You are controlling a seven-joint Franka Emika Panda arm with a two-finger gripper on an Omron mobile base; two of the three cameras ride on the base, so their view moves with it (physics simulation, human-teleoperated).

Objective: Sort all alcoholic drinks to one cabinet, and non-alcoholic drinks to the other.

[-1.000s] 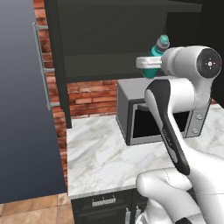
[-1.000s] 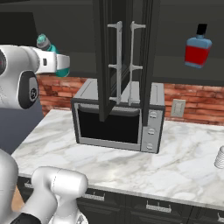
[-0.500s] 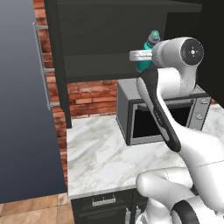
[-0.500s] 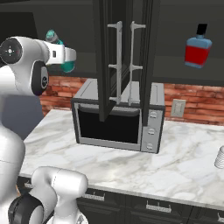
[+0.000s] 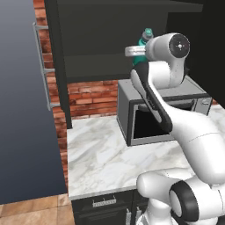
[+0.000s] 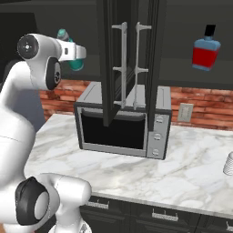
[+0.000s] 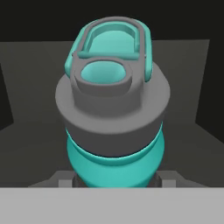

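My jaws clamp teal bottle (image 7: pixel 114 153): smooth glossy cylinder, matte grey cap (image 7: pixel 113 103) with loop handle, long axis running away from jaws.

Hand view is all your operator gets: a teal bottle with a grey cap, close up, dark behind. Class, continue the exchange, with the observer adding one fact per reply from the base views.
Operator: Where is the bottle in the room?
Observer: The teal bottle is held up in front of the open left wall cabinet, above the microwave.
Operator: Is anything in the other cabinet?
Observer: A squat blue bottle with a red label shows in the open right cabinet.
Operator: What else stands on the counter?
Observer: A small white ribbed object sits at the far right of the marble counter; what it is I cannot tell.
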